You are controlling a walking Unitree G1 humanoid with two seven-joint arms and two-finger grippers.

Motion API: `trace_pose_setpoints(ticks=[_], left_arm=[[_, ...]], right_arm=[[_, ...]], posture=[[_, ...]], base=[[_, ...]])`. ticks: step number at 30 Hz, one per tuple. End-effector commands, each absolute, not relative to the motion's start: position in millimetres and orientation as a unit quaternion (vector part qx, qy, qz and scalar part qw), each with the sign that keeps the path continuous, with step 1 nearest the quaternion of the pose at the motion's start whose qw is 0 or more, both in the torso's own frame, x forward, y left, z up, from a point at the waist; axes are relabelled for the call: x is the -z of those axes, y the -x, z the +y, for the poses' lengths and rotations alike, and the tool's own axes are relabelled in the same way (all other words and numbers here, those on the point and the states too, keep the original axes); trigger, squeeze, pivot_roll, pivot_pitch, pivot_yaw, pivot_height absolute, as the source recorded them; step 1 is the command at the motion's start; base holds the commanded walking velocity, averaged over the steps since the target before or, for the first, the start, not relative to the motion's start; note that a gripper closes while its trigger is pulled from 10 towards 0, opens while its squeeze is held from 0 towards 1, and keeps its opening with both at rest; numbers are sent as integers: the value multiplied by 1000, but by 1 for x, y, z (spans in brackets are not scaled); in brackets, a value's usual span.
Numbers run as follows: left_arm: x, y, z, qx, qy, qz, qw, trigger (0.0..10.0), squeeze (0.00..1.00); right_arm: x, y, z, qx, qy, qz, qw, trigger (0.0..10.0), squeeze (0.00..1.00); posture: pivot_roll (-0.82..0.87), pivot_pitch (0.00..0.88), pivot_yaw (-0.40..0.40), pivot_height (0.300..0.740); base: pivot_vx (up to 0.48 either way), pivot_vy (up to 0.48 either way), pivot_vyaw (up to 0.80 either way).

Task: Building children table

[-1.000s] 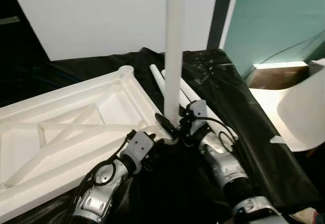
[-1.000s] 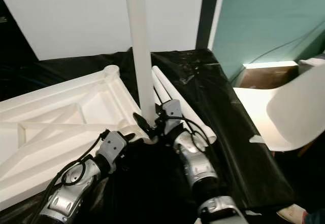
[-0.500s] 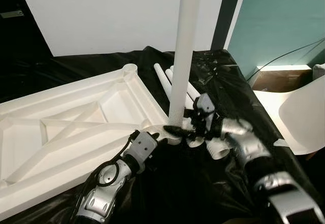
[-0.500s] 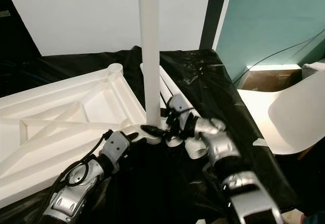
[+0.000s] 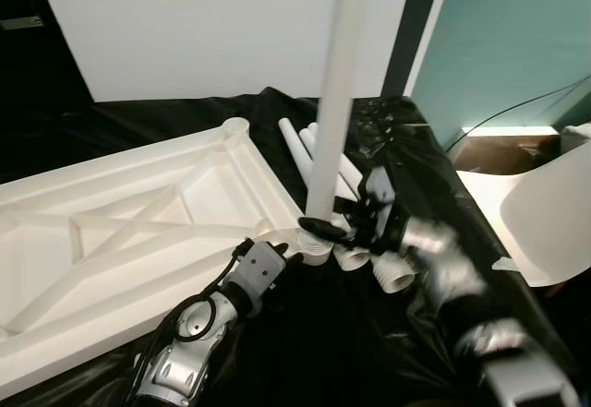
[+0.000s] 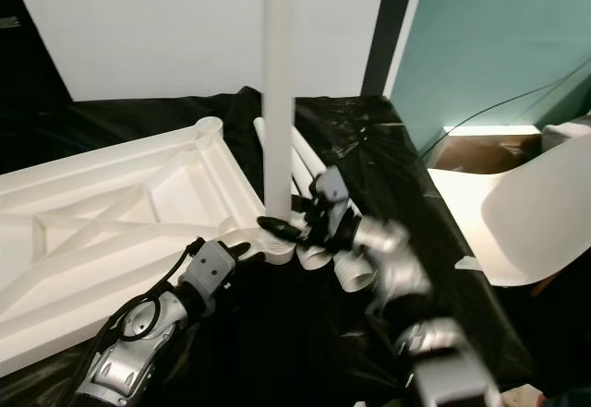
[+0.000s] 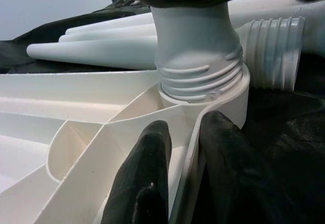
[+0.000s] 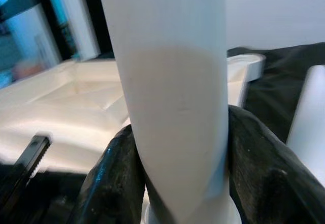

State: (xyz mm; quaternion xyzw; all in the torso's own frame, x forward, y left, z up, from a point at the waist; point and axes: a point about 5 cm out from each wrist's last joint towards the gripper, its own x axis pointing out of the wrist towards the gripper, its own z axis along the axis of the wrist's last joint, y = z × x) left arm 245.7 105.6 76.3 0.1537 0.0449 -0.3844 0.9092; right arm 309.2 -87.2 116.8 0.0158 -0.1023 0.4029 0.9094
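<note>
The white tabletop (image 5: 138, 213) lies upside down on black cloth, ribs facing up. A white table leg (image 5: 334, 102) stands upright in its near right corner socket (image 7: 203, 94), its thread partly showing. My right gripper (image 5: 325, 230) is shut on the leg just above the socket, with a black finger (image 8: 119, 178) pressed on each side of the leg (image 8: 172, 107). My left gripper (image 5: 288, 257) is shut on the tabletop's rim right beside the socket, its fingers (image 7: 147, 178) pinching the thin wall. Spare legs (image 5: 300, 144) lie behind the corner, threaded ends (image 5: 392, 273) toward me.
The black cloth (image 5: 416, 176) covers the whole work surface and drops off on the right. A white chair (image 5: 545, 222) stands close at the right, with a brown box (image 5: 485, 149) behind it. A white wall rises at the back.
My right forearm has swung out to the right and its wrist has turned, with the gripper still on the leg's base. The left gripper has stayed on the rim.
</note>
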Motion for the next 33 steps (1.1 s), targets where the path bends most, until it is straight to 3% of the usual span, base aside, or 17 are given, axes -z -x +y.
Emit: trace_pose_setpoints(ticks=[1,8,9,10,11,33], left_arm=[[-43,-226,100,414,-137,129,890,10000,0],[-45,-229,99,422,-141,127,887,10000,0],[-45,-230,99,424,-142,128,885,10000,0],[-44,-230,99,425,-144,128,885,10000,0],[-46,-232,99,427,-145,126,884,10000,0],[-51,-242,108,418,-156,118,887,10000,0]], right_arm=[[-113,-309,-99,-308,-33,-104,945,0,0],[-109,-308,-99,-231,-40,-95,967,0,0],[-108,-309,-99,-223,-44,-91,970,3804,0],[-107,-309,-99,-218,-47,-88,971,3804,0],[-106,-309,-98,-210,-50,-83,973,10000,0],[-105,-318,-84,-222,-59,-69,971,10000,0]], posture=[[196,0,-61,740],[172,0,-36,740],[167,0,-29,740],[167,0,-29,740],[165,0,-23,740],[177,0,18,740]], base=[[0,0,0],[0,0,0],[0,0,0],[0,0,0],[0,0,0],[0,0,0]])
